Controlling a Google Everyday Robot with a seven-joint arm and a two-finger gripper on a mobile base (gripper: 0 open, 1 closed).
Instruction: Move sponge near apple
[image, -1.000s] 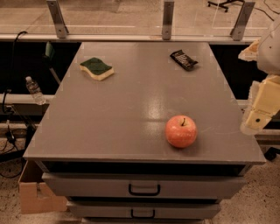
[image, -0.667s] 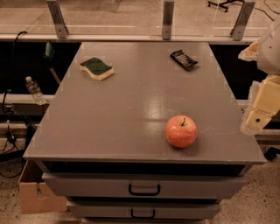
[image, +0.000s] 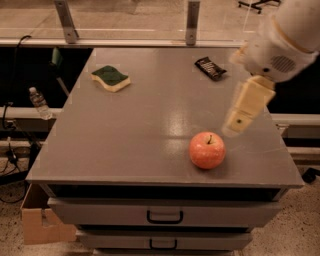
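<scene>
Grey table (image: 150, 125) bears sponge (image: 111, 78) well apart from claw (image: 235, 126) beside apple (image: 207, 150), grip open.

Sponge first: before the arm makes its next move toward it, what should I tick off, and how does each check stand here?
1. Sponge lies flat at the far left of the table, nothing on it: ok.
2. Apple stands stem up near the front right edge, with bare table to its left for the drop: ok.
3. Gripper positioned for the grasp: not ok; it hangs over the right side, just beyond the apple, well away from the sponge.
4. Snack wrapper lies off the direct line from gripper to sponge: ok.
5. Gripper's height above the table: cannot tell.
</scene>
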